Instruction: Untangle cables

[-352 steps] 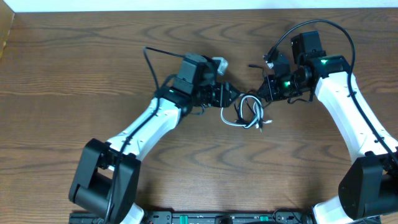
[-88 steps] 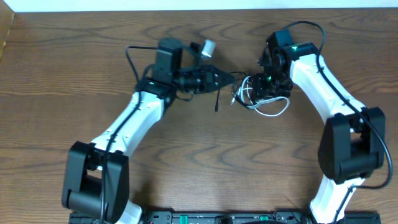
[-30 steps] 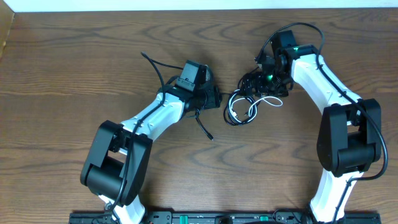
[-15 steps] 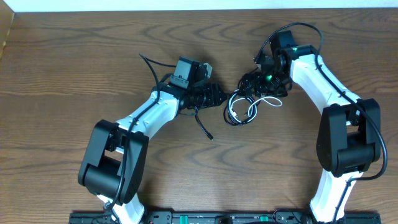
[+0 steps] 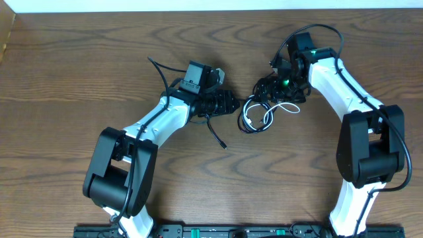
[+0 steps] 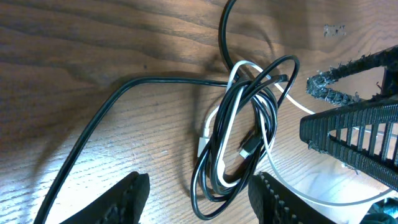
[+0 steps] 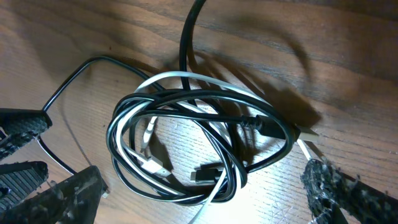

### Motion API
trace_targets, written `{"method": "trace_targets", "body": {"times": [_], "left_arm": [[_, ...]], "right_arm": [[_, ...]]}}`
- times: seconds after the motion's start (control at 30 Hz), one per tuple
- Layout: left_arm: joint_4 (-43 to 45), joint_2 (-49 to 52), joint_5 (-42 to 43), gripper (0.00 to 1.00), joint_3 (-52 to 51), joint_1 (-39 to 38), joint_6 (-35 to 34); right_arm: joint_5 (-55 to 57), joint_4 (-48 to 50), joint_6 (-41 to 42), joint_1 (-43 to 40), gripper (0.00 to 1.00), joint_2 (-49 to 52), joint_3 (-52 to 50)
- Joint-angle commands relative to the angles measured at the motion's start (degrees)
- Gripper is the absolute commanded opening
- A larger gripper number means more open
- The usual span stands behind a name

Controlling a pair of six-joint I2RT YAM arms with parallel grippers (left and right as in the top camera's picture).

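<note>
Looking through either wrist camera, you see what the overhead view blurs: two black cables (image 7: 205,99) and one white cable (image 7: 180,74) coiled together between the spread, empty fingers of the left gripper (image 6: 200,186) and the right gripper (image 7: 199,180). The overhead view also shows one black cable's loose tail trailing out beside the left gripper.

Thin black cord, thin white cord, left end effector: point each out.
thin black cord (image 7: 193,98), right wrist view, top strands of coil.
thin white cord (image 7: 177,74), right wrist view, arc over coil top.
left end effector (image 6: 199,182), left wrist view, midway between open fingertips.
</note>
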Motion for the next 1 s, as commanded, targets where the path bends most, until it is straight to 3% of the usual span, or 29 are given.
{"method": "trace_targets", "body": {"times": [0.0, 0.97], "left_arm": [[-0.07, -1.22, 0.94, 0.56, -0.44, 0.46, 2.23], [-0.50, -1.22, 0.92, 0.57, -0.46, 0.48, 4.79]], "right_arm": [[-0.72, 0.09, -0.02, 0.48, 0.99, -1.70, -0.13], [-0.72, 0.09, -0.02, 0.81, 0.99, -1.70, -0.13]]}}
